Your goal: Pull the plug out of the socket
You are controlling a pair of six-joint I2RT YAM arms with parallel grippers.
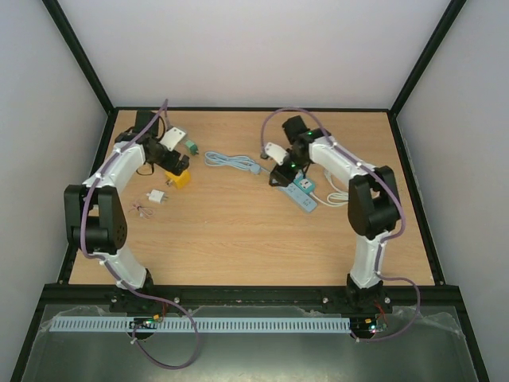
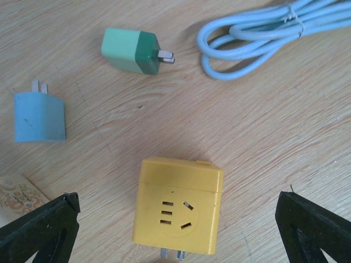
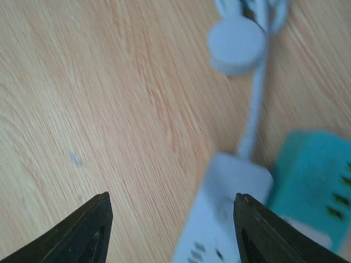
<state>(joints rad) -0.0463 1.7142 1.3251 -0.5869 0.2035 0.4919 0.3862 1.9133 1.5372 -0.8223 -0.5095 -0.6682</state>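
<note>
Approach step. R jaws apart, hovering by strip (image 3: 225, 203) end. Teal plug (image 3: 312, 175) sits beside strip, lower right of R wrist view. L jaws apart over yellow cube (image 2: 178, 211). Next: centre R jaws on plug, clamp, pull up.

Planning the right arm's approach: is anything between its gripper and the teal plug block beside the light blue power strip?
Nothing visible. The right gripper hangs open over the cable end of the light blue power strip, with the teal plug block just off to one side; the white cable runs away, clear of it.
</note>
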